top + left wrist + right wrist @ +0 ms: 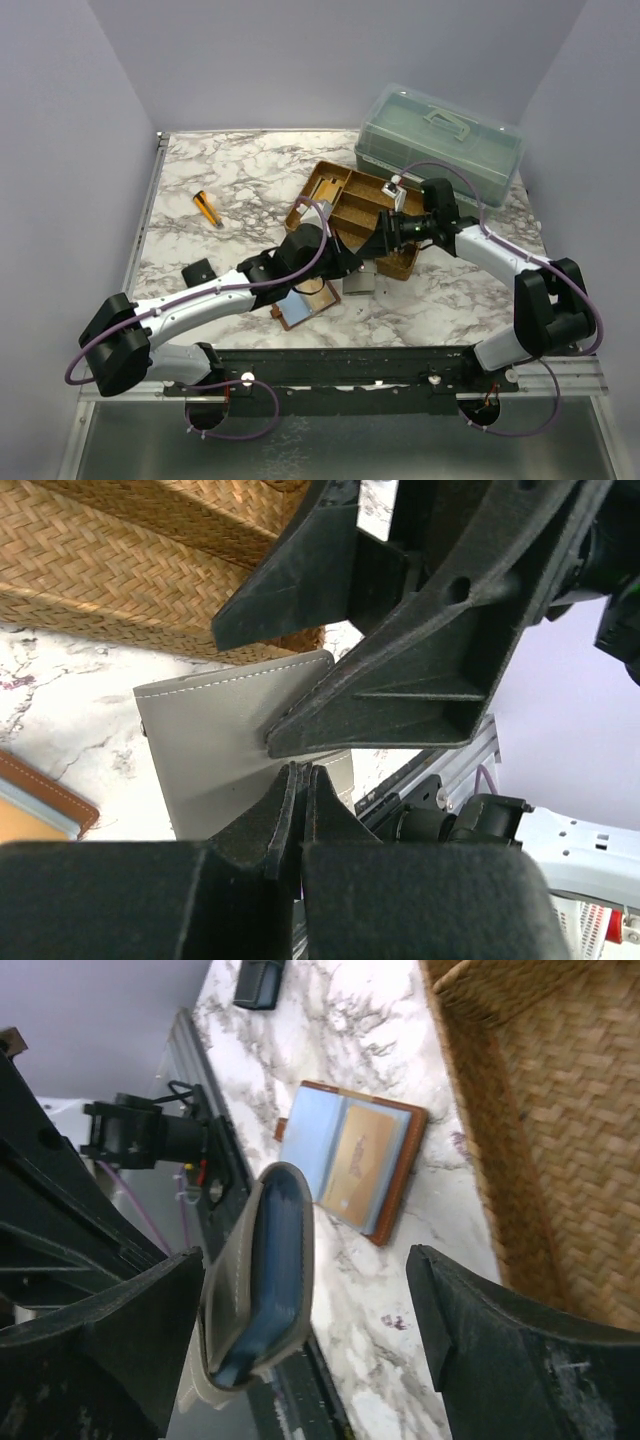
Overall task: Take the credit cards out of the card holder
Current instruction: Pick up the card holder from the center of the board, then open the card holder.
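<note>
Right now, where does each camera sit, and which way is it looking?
Top external: above and behind, looking down on the marble table; left arm and right arm show.
Left wrist: on the left arm, facing the grey folder its shut left gripper pinches; the right gripper shows too.
Right wrist: on the right arm, looking between its open fingers at the grey folder's edge and the card holder.
Shared: both wrist views show the grey folder and wicker tray.

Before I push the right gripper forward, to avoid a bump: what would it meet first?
Likely the grey folder, edge-on between the right gripper's open jaws; the open card holder lies beyond. Depth unclear.
</note>
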Motion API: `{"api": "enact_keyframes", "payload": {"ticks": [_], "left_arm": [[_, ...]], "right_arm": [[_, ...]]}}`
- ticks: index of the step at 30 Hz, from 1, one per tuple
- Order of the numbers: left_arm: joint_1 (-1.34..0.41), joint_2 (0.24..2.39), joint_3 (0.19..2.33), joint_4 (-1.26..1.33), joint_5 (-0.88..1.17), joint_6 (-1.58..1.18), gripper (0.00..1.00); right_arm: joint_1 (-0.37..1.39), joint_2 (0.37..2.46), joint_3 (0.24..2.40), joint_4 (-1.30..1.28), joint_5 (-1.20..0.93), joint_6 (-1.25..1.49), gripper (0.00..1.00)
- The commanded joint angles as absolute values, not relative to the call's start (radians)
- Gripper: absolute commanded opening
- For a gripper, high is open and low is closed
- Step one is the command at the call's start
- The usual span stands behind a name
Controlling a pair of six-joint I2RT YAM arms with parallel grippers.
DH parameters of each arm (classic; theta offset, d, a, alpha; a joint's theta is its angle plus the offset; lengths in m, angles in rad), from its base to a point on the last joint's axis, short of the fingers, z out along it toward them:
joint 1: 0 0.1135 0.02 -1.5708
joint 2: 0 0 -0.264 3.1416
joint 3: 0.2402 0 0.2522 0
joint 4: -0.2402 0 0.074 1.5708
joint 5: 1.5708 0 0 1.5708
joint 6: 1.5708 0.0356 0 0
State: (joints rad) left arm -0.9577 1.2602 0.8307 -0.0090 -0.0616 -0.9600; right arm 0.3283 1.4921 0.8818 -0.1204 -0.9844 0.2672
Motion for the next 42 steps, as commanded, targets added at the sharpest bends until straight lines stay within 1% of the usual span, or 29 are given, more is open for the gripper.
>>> {"api": "enact_keyframes", "payload": {"ticks": [1,2,4,6,7,8,10,13,16,18,19,21,22,24,27,31,33,35,38,42], "left_arm": [[-0.973,1.257,0.856,0.069,-0.083,-0.919,0.00],[-0.974,1.260,0.858,0.071,-0.084,-0.916,0.00],[-0.976,1.263,0.861,0.072,-0.081,-0.914,0.00],[-0.980,1.268,0.867,0.074,-0.072,-0.916,0.00],[-0.985,1.271,0.873,0.076,-0.069,-0.920,0.00],[-1.002,1.295,0.895,0.087,-0.060,-0.950,0.00],[-1.023,1.338,0.932,0.093,-0.046,-0.974,0.00],[-1.064,1.421,0.989,0.113,-0.028,-1.008,0.00],[-1.102,1.498,1.044,0.147,-0.015,-1.013,0.00],[-1.107,1.538,1.054,0.185,0.024,-1.020,0.00],[-1.105,1.558,1.062,0.192,0.055,-1.016,0.08],[-1.102,1.582,1.073,0.192,0.112,-1.001,0.30],[-1.101,1.581,1.072,0.192,0.131,-0.988,0.36],[-1.101,1.541,1.056,0.202,0.163,-0.943,0.45],[-1.102,1.404,1.002,0.181,0.153,-0.831,0.56],[-1.101,1.179,0.894,-0.024,-0.062,-0.766,0.72],[-1.098,1.088,0.821,-0.064,-0.143,-0.782,0.77],[-1.087,1.013,0.701,-0.048,-0.184,-0.813,0.80],[-1.063,0.940,0.550,0.083,-0.172,-0.832,0.81],[-1.051,0.922,0.433,0.273,-0.144,-0.815,0.81]], "right_arm": [[0.349,1.515,0.869,-0.066,-1.110,0.334,0.82],[0.352,1.514,0.868,-0.060,-1.128,0.338,0.73],[0.352,1.508,0.865,-0.046,-1.136,0.349,0.45],[0.353,1.494,0.864,-0.038,-1.111,0.347,0.20],[0.353,1.482,0.864,-0.039,-1.080,0.341,0.13],[0.359,1.437,0.857,-0.047,-0.911,0.312,0.04],[0.362,1.427,0.862,-0.066,-0.825,0.294,0.01],[0.362,1.434,0.864,-0.085,-0.758,0.272,0.00],[0.362,1.433,0.863,-0.090,-0.764,0.254,0.00],[0.361,1.416,0.854,-0.075,-0.820,0.248,0.00],[0.361,1.404,0.849,-0.066,-0.850,0.241,0.00],[0.360,1.380,0.835,-0.047,-0.894,0.232,0.00],[0.360,1.371,0.831,-0.045,-0.902,0.224,0.00],[0.360,1.357,0.827,-0.044,-0.923,0.204,0.00],[0.360,1.342,0.835,-0.068,-0.937,0.146,0.00],[0.359,1.341,0.858,-0.122,-0.966,0.057,0.00],[0.358,1.339,0.857,-0.125,-1.014,0.043,0.00],[0.356,1.343,0.856,-0.125,-1.084,0.030,0.00],[0.348,1.348,0.857,-0.121,-1.181,0.023,0.00],[0.339,1.350,0.853,-0.110,-1.265,0.022,0.02]]}}
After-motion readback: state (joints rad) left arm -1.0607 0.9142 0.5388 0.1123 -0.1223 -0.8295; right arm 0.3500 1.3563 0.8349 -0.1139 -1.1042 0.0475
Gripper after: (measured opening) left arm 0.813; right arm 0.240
